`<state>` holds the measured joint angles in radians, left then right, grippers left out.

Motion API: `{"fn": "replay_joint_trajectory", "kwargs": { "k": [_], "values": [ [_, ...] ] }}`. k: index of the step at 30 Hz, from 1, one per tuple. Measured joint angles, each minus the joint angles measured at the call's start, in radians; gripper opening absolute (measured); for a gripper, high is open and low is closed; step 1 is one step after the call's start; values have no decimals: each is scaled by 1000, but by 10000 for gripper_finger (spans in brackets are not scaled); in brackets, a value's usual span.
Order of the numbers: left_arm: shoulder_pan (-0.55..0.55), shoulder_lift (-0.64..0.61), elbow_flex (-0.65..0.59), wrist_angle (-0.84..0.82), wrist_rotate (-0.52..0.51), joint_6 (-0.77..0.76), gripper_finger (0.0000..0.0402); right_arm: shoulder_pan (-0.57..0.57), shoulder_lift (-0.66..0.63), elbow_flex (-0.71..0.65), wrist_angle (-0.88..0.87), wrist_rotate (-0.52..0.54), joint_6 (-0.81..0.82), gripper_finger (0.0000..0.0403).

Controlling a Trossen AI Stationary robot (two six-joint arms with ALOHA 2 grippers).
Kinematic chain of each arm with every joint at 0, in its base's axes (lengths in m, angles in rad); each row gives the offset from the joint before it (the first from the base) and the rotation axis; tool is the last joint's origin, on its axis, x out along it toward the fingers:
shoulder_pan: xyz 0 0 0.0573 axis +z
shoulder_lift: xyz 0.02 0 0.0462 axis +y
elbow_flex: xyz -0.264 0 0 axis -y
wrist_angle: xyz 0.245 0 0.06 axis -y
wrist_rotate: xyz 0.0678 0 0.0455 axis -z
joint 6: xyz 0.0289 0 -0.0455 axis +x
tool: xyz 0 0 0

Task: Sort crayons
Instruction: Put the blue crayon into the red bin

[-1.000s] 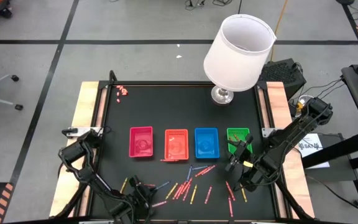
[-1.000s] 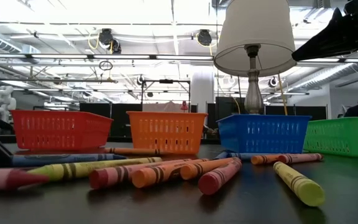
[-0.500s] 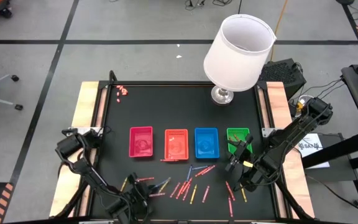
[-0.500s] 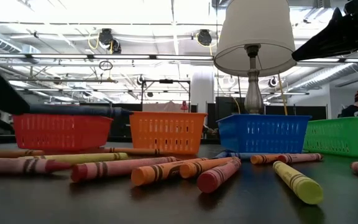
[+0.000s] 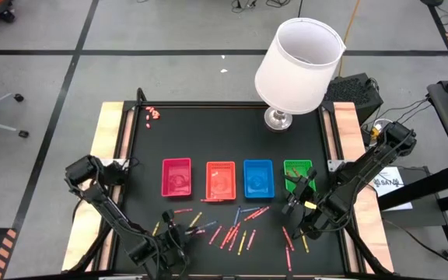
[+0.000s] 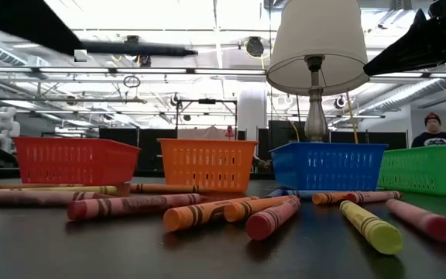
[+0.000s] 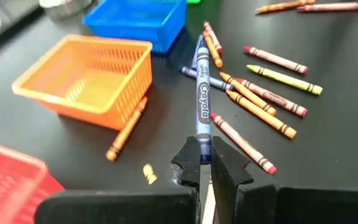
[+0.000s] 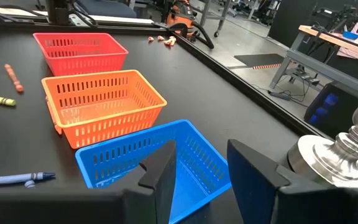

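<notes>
My left gripper (image 7: 204,167) is shut on a blue crayon (image 7: 202,93), above the scattered crayons (image 5: 236,233) near the table's near edge. In the low view this crayon (image 6: 142,49) shows as a dark bar high up. In the high view my left gripper (image 5: 175,233) stands near the loose crayons' left end. Red (image 5: 176,177), orange (image 5: 221,180), blue (image 5: 258,177) and green (image 5: 298,171) trays stand in a row at mid-table. My right gripper (image 8: 199,169) waits open near the blue tray (image 8: 135,158), holding nothing. My left gripper pinches the blue crayon's near end (image 7: 202,144) between its two fingers. The crayon sticks straight out ahead, in line with the fingers, slanting a little downward. It is lifted clear of the table and of the other crayons.
A lamp (image 5: 298,62) with a white shade stands at the far right, its base (image 5: 278,118) on the table. Tiny pink bits (image 5: 154,114) lie at the far left corner. One orange crayon (image 7: 127,129) lies against the orange tray (image 7: 86,78). Wooden rails (image 5: 107,155) edge both sides.
My left gripper has risen with the blue crayon and rolled about its own axis. The crayon, which lay on the table among the others, now hangs clear above them. A few loose crayons near it have rolled or shifted.
</notes>
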<state>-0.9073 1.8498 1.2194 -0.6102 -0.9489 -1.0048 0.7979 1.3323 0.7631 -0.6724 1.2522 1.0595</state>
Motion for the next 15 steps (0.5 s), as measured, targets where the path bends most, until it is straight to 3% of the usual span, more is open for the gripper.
{"fn": "replay_joint_trajectory", "kwargs": {
  "k": [10,15],
  "values": [
    [16,-44,0,4,-4,337,13,0,0,0,0,0,-2,128],
    [21,-46,0,5,-17,433,13,0,0,0,0,0,-2,128]
  ]
}}
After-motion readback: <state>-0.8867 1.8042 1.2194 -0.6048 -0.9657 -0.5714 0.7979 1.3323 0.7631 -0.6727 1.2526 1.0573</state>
